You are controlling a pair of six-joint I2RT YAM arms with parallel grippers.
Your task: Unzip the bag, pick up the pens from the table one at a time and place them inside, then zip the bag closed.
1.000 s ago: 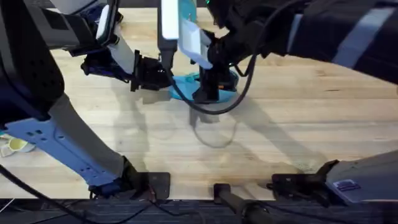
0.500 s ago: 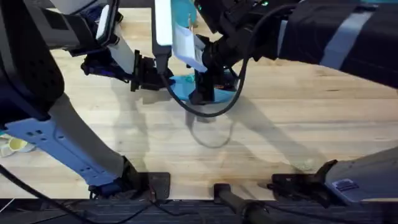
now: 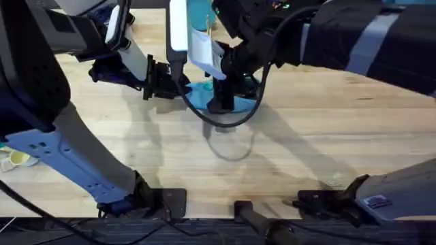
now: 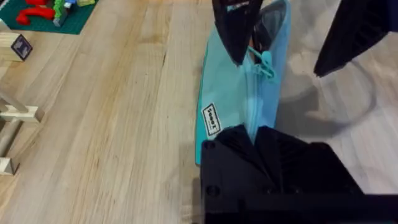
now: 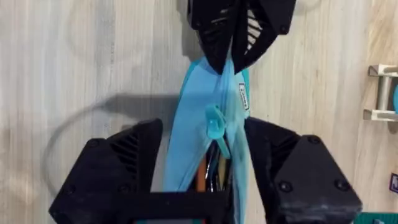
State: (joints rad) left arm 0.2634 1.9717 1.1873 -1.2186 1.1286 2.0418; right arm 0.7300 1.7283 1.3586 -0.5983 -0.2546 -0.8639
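Light blue pencil pouch (image 5: 208, 134) lies on the tabletop (image 3: 327, 129), pens (image 5: 209, 175) visible inside its open end. Left end effector (image 5: 233, 53) is clamped on the pouch's closed end. Right end effector (image 5: 202, 162) straddles the open end, fingers (image 5: 118, 168) apart, teal zipper pull (image 5: 214, 124) between them.

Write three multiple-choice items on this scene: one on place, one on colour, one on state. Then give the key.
1. Where are the pens?
A. inside the bag
B. on the table beside the bag
C. in a cup

2. What colour is the bag?
A. red
B. light blue
C. black

3. How is the bag's zipper?
A. fully shut
B. part open
C. torn off

Key: A, their tips show in the bag's open mouth; B, the fabric is light blue; B, the pull sits partway, with the mouth gaping beyond it.
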